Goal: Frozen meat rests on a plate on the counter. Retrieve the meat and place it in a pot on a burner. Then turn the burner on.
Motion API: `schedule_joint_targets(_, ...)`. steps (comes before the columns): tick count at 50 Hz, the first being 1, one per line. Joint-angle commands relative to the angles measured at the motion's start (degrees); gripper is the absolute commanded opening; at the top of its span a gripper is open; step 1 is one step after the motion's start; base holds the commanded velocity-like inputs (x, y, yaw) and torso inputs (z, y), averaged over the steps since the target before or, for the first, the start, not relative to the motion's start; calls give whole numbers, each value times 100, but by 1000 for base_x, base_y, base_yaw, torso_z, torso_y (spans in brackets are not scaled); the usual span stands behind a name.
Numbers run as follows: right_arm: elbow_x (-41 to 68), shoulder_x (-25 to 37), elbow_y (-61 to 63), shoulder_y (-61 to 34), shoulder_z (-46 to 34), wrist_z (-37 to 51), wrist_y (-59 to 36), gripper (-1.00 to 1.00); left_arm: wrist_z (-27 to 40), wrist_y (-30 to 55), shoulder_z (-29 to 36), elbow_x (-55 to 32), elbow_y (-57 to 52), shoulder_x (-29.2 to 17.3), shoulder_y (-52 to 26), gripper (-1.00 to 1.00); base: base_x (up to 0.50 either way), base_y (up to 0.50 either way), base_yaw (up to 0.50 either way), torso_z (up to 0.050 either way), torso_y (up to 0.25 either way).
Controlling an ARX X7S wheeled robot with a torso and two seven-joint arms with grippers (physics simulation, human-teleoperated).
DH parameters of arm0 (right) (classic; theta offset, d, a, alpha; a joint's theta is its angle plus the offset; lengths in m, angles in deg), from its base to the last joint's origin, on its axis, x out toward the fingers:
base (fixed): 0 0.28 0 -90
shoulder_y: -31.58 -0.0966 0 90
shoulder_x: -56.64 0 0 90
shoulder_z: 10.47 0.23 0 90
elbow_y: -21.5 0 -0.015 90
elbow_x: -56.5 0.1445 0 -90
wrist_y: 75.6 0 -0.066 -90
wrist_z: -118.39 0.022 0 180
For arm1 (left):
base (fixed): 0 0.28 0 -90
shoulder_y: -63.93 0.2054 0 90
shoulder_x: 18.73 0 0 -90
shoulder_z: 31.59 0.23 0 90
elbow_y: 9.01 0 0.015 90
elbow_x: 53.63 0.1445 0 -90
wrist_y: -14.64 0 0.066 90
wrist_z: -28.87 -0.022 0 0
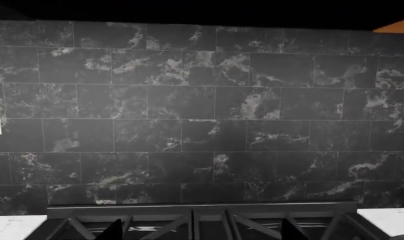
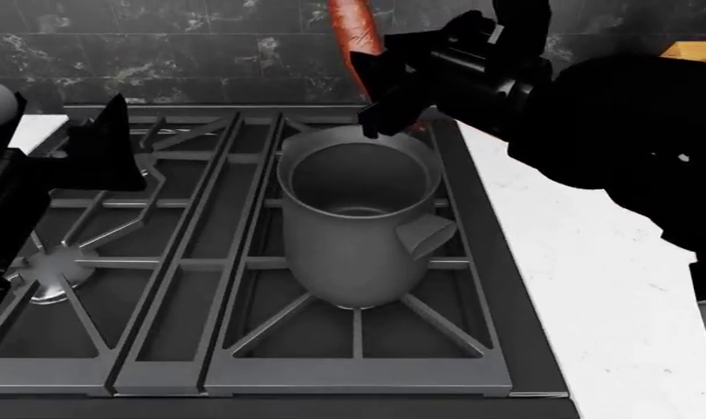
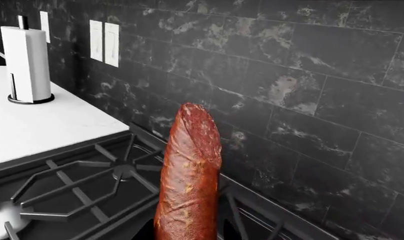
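**Sausage held above the pot**

The right gripper (image 2: 382, 83), at the upper centre of the head view, gripped the sausage (image 2: 355, 26) upright just above the pot (image 2: 353, 227) on the stove grate (image 2: 154, 262). The left gripper was open and empty.

Matte black arms (image 2: 609, 113), angular black fingers (image 2: 382, 118), seemingly unmarked
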Motion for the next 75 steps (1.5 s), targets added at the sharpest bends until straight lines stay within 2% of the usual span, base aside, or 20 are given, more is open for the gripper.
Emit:
schedule_joint_targets(1,-348,-246,-483,163,-102,-365,371,-100,-30,-56,66,76,46,-12,14,100,0,0,0,0,0)
schedule_joint_targets(25,-623,-780,-1333,766,-283,-790,1021,-100,-15,-123,81,108,14,-42,97,100,0,0,0,0,0)
schedule_joint_targets(75,-616,-639,-1358,868,-335,-825,1017,-100,49,-172,109,44,7,-80,129,100,0,0,0,0,0)
